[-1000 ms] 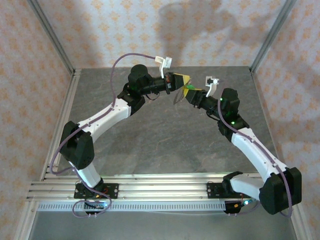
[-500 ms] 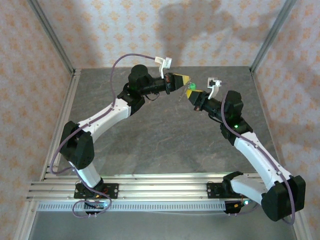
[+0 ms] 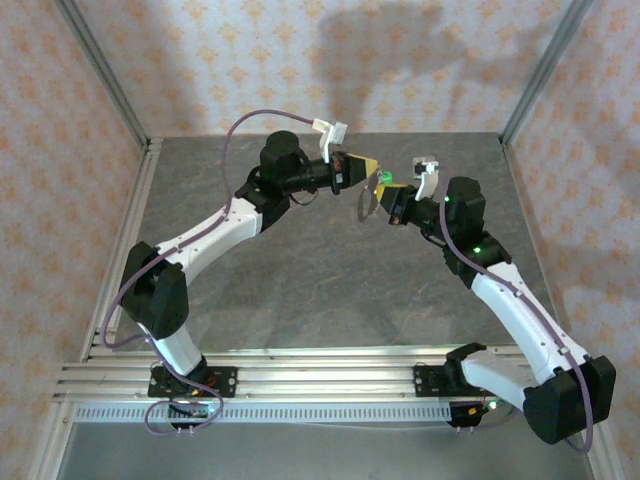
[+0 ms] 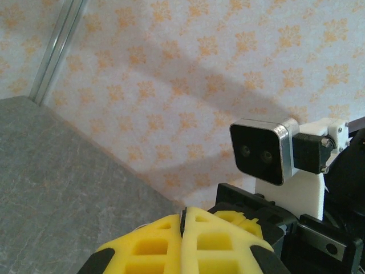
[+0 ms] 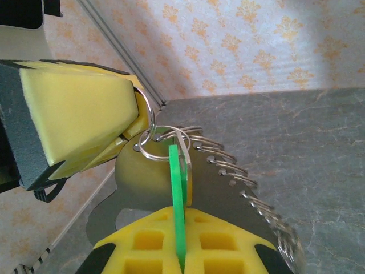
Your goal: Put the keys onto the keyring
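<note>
Well above the far half of the table (image 3: 300,290), the left gripper (image 3: 366,163) had its yellow fingers pressed together, and the right wrist view showed their tips pinching the wire of the keyring (image 5: 149,123). Smaller silver loops hung at that ring, overlapping it; whether each was truly threaded on I could not tell. Just beside them hung a flat grey metal plate with a row of small rings through its edge, blurred toward the lower right. The right gripper (image 5: 180,222) was closed on a thin green tag (image 5: 175,171) held edge-on, its tip up against the loops. The risk, as I judged it: both grips were thin-edged pinches, so any pull or twist between the arms could slide the wire out of the left pads, or let the coil spring shut before a key passed, dropping everything to the table
</note>
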Motion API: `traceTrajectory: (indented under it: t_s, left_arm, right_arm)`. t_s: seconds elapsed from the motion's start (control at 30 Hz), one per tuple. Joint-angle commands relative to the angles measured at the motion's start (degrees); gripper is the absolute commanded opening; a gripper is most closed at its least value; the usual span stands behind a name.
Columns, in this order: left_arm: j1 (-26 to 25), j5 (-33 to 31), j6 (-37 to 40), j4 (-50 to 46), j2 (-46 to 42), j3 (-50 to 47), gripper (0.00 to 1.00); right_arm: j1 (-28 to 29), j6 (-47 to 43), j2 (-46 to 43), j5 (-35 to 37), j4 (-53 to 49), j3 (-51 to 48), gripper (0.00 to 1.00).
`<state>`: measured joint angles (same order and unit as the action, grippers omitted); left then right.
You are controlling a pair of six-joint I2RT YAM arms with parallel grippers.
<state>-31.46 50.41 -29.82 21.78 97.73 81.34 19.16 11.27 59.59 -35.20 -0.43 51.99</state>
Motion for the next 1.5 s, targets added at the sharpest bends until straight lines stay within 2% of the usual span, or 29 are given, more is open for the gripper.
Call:
traceTrajectory:
  t_s: [0.0,0.3,0.83,1.07,1.27,1.47]
  left_arm:
    - [1.01,-0.05,2.05,1.12,-3.79,-0.47,0.00]
    - [1.59,-0.14,3.10,0.57,-5.01,-1.49,0.00]
    - [1.19,1.53,2.58,0.82,-3.81,-0.49,0.00]
    - [0.92,1.71,2.67,0.26,-3.04,0.32,0.00]
    - [0.94,1.45,2.78,-0.05,-3.07,0.42,0.00]
    - [0.91,0.85,3.11,-0.51,-3.56,0.40,0.00]
  right_arm:
    - [-1.03,-1.86,-1.46,2.90,-3.30,1.85,0.00]
    - [-3.38,-0.81,-2.20,4.00,-3.77,2.15,0.00]
    - [-2.99,1.26,4.72,-3.92,-1.84,8.32,0.00]
    - [-1.87,0.64,6.10,-5.31,-2.24,8.66,0.00]
    - [-2.39,-0.36,4.63,-1.92,-3.74,7.65,0.00]
    - [-5.49,1.26,2.58,-0.31,-3.91,6.27,0.00]
